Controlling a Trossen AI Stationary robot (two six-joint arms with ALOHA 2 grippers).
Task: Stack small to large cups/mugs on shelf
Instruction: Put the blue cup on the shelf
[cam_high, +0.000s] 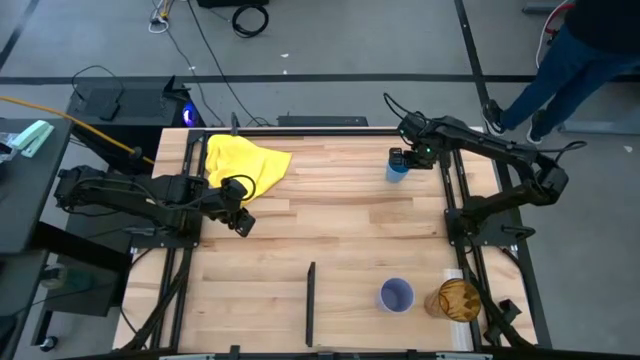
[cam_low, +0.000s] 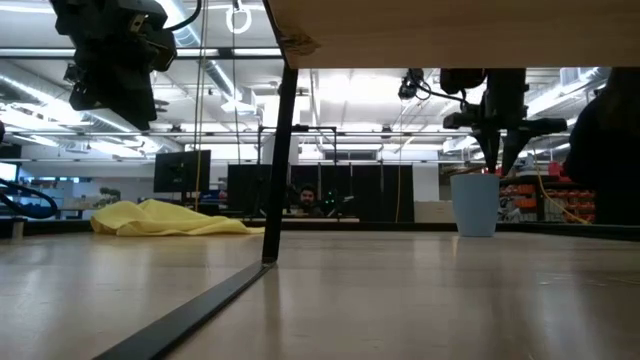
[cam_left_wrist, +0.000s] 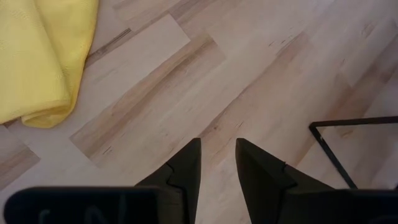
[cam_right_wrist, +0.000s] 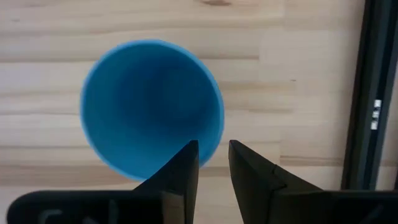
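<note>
The small blue cup (cam_high: 397, 172) stands upright on its base at the table's far right, also in the low view (cam_low: 475, 205) and from above in the right wrist view (cam_right_wrist: 149, 106). My right gripper (cam_high: 398, 158) hangs just above its rim (cam_right_wrist: 213, 155), fingers pointing down and close together, touching nothing. The lavender cup (cam_high: 396, 295) and the amber tumbler (cam_high: 455, 298) stand at the near right. My left gripper (cam_high: 242, 222) is slightly open and empty above the table's left part (cam_left_wrist: 217, 155), next to the yellow cloth.
A yellow cloth (cam_high: 245, 160) lies crumpled at the far left. A black shelf leg (cam_high: 311, 300) stands near the front middle, with the wooden shelf board (cam_low: 450, 30) overhead in the low view. A person (cam_high: 570, 60) stands beyond the far right corner.
</note>
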